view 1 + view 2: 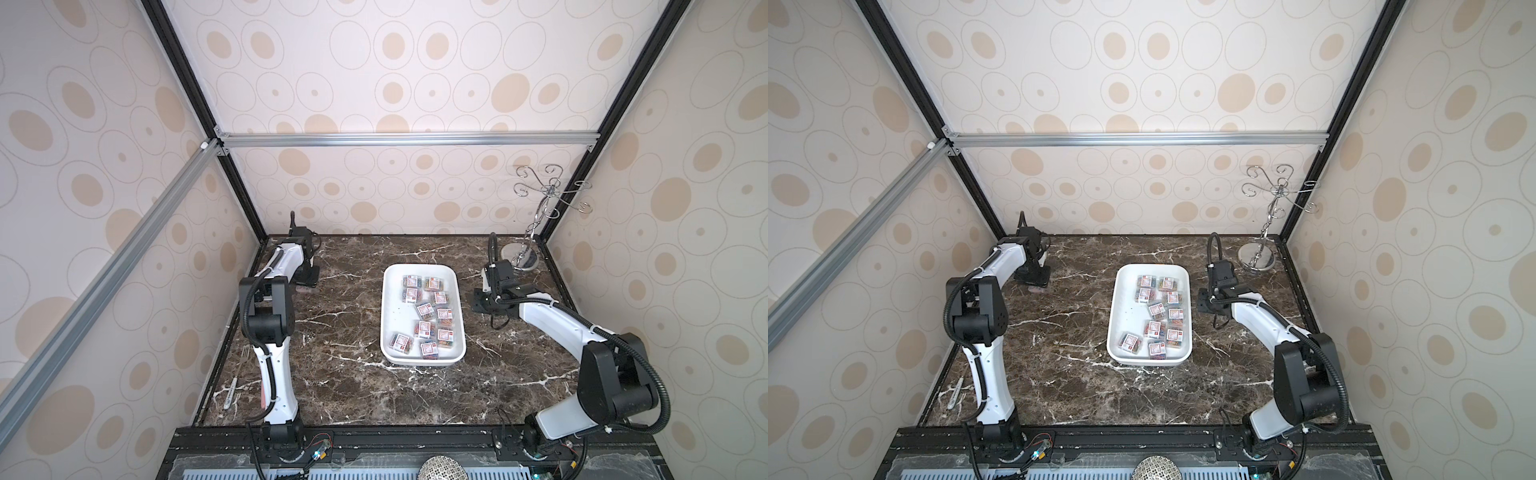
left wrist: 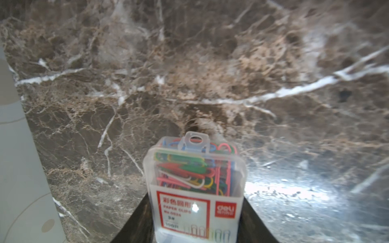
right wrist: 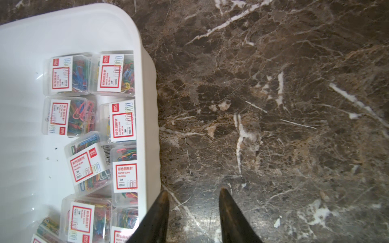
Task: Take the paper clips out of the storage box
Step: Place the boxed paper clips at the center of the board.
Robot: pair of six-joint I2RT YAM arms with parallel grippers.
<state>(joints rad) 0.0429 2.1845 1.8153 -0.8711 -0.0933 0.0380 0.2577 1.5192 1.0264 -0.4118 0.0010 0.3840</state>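
Left pincer (image 1: 306, 277) is clamped on a single clip box (image 2: 195, 185), colourful clips showing through the clear plastic. It's down low over the bench (image 1: 340, 390), at about 10 o'clock from the storage box (image 1: 390, 316). Can't tell if the clip box is actually touching the bench. The other paper clips (image 1: 424, 310), ten-ish little boxes, sit in the storage box mid-bench, spread along most of its length. Right pincer (image 3: 194, 191) has its jaws partly apart with nothing between them, over bare bench just beside the rim at 3 o'clock.
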